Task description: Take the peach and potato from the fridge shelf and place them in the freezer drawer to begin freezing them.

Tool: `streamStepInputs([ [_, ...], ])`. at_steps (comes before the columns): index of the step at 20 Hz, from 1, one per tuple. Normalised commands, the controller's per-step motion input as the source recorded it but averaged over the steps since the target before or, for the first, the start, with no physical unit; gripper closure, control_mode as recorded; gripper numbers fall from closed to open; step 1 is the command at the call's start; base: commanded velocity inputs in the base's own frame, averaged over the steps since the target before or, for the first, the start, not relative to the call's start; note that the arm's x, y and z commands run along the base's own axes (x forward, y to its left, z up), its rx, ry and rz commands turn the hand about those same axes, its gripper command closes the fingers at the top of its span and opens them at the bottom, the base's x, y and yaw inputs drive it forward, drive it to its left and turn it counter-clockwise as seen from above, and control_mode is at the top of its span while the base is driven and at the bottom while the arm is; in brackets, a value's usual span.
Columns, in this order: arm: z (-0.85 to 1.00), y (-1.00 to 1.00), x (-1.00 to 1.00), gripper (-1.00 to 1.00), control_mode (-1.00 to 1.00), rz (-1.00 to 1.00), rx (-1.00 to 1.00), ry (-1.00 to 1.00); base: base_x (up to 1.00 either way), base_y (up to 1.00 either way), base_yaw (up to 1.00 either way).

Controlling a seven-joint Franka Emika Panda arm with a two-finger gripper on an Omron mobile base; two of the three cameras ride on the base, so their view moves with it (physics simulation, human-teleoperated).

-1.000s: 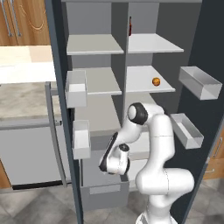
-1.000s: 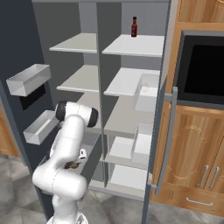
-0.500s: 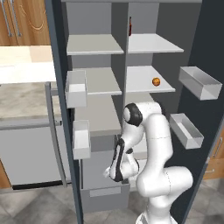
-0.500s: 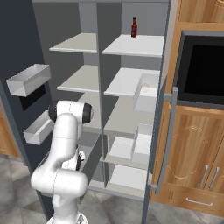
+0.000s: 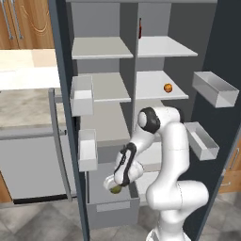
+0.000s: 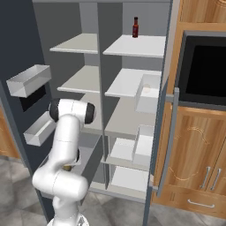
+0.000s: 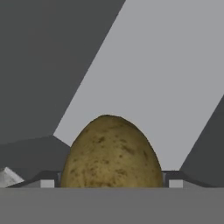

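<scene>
In the left base view the white arm bends down from the centre of the frame toward the lower middle, where the gripper point(image 5: 116, 187) hangs over the open freezer drawer point(image 5: 112, 207), a grey box pulled out at the bottom of the cabinet. A yellowish-brown lump, the potato point(image 5: 116, 189), sits at the gripper's tip, just above the drawer's inside. In the hand view the potato point(image 7: 111, 153) fills the lower centre of the frame, speckled and egg-shaped, with one dark finger tip showing at each of its sides along the bottom edge, so the fingers are closed on it; behind it lie a pale grey floor and darker grey walls. The peach point(image 5: 168, 88) rests well apart from this, to the right of centre in the upper half of the left base view, on the glossy pale fridge shelf point(image 5: 157, 96) near its right front corner. In the right base view the arm stands at the lower left, its hand low behind its own body, and a dark bottle point(image 6: 135, 27) stands upright on the top shelf at the upper centre.
</scene>
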Motion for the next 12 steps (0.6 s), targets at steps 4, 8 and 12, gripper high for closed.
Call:
streamStepInputs([
  [4,-0.56,0.05,0.0,1.0,-1.0,0.0,-0.02,0.07,0.0,0.0,0.0],
  [8,-0.65,0.0,0.0,1.0,-1.0,0.0,0.0,0.0,0.0,0.0,0.0],
  [12,-0.63,0.01,-0.15,1.0,-1.0,0.0,-0.02,0.0,0.0,0.0,0.0],
])
